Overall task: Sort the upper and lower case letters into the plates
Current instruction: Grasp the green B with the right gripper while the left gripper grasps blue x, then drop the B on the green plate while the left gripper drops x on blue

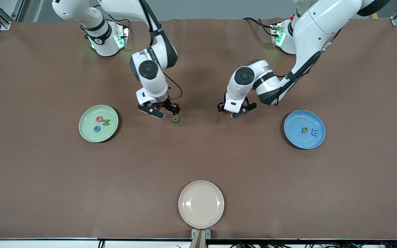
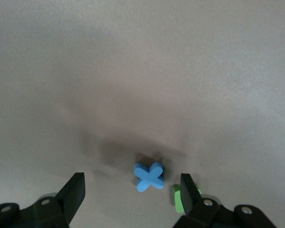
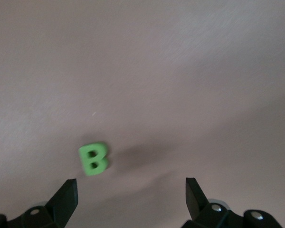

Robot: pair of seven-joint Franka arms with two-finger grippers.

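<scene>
nearest the front camera sat the cream plate (image 1: 201,204), empty and no part of the sorting. farther up the tabletop (image 1: 47,179), the pale green plate (image 1: 98,123) held three letters at the right arm's end, and the blue plate (image 1: 304,129) held two at the left arm's end. the green b (image 1: 175,119) lay loose just beside the right claw (image 1: 159,112), which was spread wide and empty. the left claw (image 1: 234,111) hung open low over a blue x (image 2: 148,175) with another green letter (image 2: 180,198) close by. looked like the pickup step; each claw probably needed to centre, drop and pinch.
</scene>
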